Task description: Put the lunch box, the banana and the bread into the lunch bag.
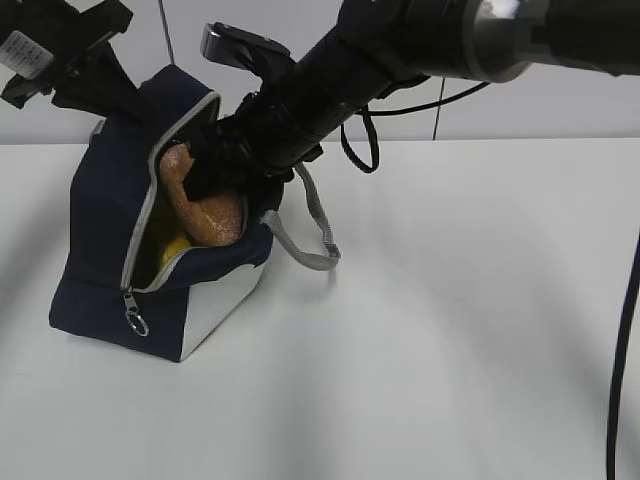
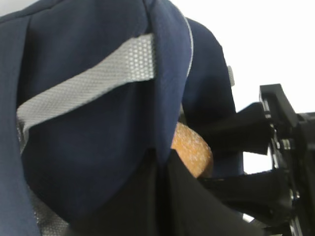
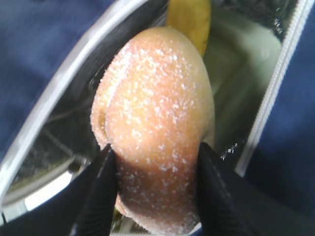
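The right hand [image 3: 153, 189] pinches the bread [image 3: 155, 128] in the lunch bag's [image 1: 100, 240] mouth — banana [image 3: 189, 19] and pale lunch box [image 3: 236, 64] apparently inside; left hand [image 1: 60, 55] pressed together at the bag's far edge; only release remains.

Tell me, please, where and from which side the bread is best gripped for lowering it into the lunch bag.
Grip the bread across its narrow width near the rear end, coming from above the lunch bag mouth, as the right end effector does now. Its long oval shape then points end-first into the opening, toward the banana inside.
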Controlling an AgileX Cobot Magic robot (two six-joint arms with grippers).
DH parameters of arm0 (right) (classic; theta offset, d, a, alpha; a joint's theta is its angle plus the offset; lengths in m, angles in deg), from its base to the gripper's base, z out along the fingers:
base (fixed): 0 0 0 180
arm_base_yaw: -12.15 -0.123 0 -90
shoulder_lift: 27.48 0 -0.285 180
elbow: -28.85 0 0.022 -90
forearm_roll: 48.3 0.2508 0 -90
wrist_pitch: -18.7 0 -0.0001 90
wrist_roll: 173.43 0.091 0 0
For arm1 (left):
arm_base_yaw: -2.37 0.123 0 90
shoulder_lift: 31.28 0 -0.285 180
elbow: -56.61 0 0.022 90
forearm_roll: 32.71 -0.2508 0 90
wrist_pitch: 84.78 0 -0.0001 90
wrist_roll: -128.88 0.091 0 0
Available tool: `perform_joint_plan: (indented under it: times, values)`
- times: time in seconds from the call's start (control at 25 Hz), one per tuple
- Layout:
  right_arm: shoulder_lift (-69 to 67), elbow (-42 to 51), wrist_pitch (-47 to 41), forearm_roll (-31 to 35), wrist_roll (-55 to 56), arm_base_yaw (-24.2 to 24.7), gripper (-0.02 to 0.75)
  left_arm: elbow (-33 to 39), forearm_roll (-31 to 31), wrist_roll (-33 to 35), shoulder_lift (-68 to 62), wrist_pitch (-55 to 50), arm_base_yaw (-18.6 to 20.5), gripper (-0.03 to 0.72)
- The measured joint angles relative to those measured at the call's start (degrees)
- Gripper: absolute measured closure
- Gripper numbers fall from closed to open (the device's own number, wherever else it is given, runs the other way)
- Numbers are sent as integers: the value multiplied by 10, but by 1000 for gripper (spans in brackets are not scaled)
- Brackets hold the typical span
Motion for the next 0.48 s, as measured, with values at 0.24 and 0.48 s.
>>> perform_joint_plan:
  times: [0.24, 0.48]
  values:
    - [-32, -31, 33, 45, 5, 0, 295, 0, 2, 0, 0, -1, 0, 691]
    - [-40, -65, 31, 36, -1, 0, 170, 0, 2, 0, 0, -2, 0, 691]
